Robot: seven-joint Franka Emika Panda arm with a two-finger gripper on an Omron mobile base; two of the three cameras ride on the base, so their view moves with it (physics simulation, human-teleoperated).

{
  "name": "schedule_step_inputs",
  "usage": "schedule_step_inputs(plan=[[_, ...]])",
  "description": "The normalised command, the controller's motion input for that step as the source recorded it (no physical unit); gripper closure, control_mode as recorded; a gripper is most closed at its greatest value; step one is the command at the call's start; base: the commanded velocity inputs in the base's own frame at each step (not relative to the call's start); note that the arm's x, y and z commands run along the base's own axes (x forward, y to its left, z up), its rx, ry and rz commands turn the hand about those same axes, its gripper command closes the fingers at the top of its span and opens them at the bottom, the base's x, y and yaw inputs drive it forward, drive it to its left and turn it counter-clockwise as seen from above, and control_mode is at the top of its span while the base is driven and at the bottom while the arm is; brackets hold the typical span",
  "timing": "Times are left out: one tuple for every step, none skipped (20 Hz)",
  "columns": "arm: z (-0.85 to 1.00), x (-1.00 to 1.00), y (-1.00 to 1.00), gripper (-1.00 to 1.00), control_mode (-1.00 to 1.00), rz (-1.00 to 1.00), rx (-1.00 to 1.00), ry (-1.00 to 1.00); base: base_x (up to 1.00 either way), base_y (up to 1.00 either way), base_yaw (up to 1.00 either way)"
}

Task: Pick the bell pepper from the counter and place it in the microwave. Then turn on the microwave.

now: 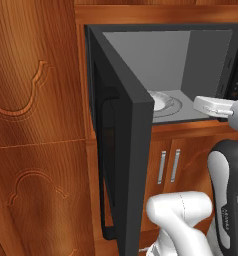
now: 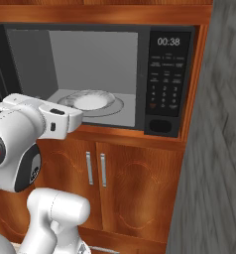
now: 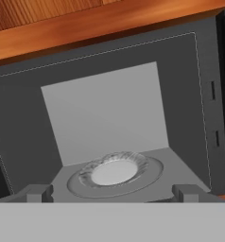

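Observation:
The microwave (image 2: pixel 167 74) is a black built-in box, and its door (image 1: pixel 126 150) stands swung out to the left. The grey interior holds a glass turntable (image 3: pixel 114 172), also visible as the turntable (image 2: pixel 88 101) from the right base. My gripper (image 3: pixel 113 194) hovers just in front of the opening, level with the microwave floor. The two fingertips (image 3: pixel 38 193) are far apart, the gripper is open and nothing lies between them. The bell pepper and the counter are out of view.
Wooden cabinet doors with silver bar handles (image 2: pixel 96 168) sit under the microwave. A tall carved wooden panel (image 1: pixel 36 125) fills the left side. A grey wall (image 2: pixel 214 149) stands close on the right. The keypad display (image 2: pixel 168 41) reads 00:38.

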Motion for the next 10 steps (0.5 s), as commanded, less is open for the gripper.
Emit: schedule_step_inputs(plan=[[0.00, 0.00, 0.00, -1.00, 1.00, 0.00, 0.00, 0.00, -0.02, 0.00, 0.00], [0.00, 0.00, 0.00, -1.00, 1.00, 0.00, 0.00, 0.00, 0.00, -0.03, 0.00], [0.00, 0.00, 0.00, -1.00, 1.00, 0.00, 0.00, 0.00, -0.05, -0.03, 0.00], [0.00, 0.00, 0.00, -1.00, 1.00, 0.00, 0.00, 0.00, -0.07, -0.02, 0.00], [0.00, 0.00, 0.00, -1.00, 1.00, 0.00, 0.00, 0.00, -0.13, -0.02, -0.01], [0.00, 0.00, 0.00, -1.00, 1.00, 0.00, 0.00, 0.00, -0.21, -0.05, -0.02], [0.00, 0.00, 0.00, -1.00, 1.00, 0.00, 0.00, 0.00, -0.31, -0.09, -0.02], [0.00, 0.00, 0.00, -1.00, 1.00, 0.00, 0.00, 0.00, -0.37, -0.14, -0.03], [0.00, 0.00, 0.00, -1.00, 1.00, 0.00, 0.00, 0.00, -0.38, -0.12, -0.03], [0.00, 0.00, 0.00, -1.00, 1.00, 0.00, 0.00, 0.00, -0.36, -0.09, -0.03]])
